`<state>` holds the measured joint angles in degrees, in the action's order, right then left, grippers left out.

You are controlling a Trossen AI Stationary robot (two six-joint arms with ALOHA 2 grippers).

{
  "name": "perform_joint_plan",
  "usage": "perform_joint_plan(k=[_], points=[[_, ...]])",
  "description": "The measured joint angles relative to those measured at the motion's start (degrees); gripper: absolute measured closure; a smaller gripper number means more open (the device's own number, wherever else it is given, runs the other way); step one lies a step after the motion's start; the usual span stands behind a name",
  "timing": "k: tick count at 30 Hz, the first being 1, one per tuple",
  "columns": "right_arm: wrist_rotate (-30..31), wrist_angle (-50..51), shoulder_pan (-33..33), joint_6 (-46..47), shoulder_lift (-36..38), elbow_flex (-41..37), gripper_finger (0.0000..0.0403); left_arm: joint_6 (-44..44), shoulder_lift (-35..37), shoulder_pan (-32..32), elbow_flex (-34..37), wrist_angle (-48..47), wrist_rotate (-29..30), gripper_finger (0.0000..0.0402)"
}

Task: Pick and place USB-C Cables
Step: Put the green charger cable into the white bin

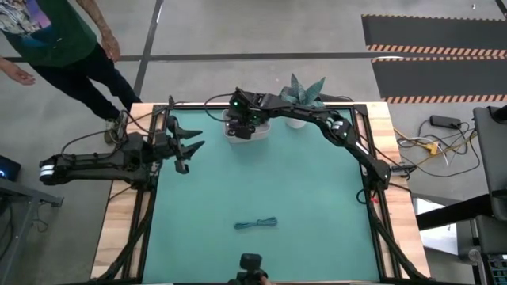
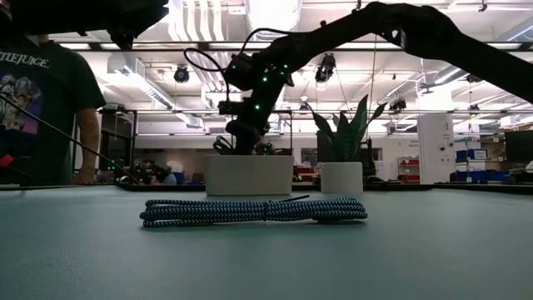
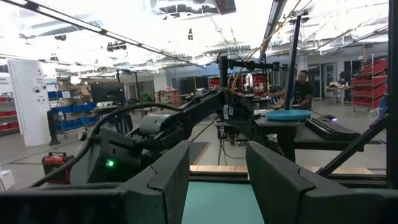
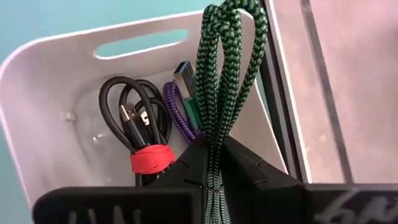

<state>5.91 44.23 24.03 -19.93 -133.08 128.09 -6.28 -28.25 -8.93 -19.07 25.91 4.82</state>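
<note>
Right fingers [image 4: 214, 163]: clenched on the green cable [image 4: 222, 74], above the white bin [image 4: 56, 81], upper centre.
Left fingers [image 1: 188, 146]: released, idle, left edge.
Teal-blue cable [image 1: 256, 224]: desk's lower centre.
Handling: light, floppy, probably; pinch mid-bundle.

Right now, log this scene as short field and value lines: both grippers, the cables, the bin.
right gripper: shut on green cable, over the white bin
left gripper: open, empty, at the mat's left edge
bin contents: black cable with red tie, purple cable
teal-blue cable: coiled on green mat, near side
</note>
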Motion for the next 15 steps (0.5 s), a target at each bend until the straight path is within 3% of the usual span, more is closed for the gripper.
perform_joint_plan(k=[15], points=[[0.0, 0.0, 0.4, 17.4, 0.1, 0.0, 0.0385, 0.1, -0.1, 0.0, 0.0, 0.1, 0.0, 0.0259]])
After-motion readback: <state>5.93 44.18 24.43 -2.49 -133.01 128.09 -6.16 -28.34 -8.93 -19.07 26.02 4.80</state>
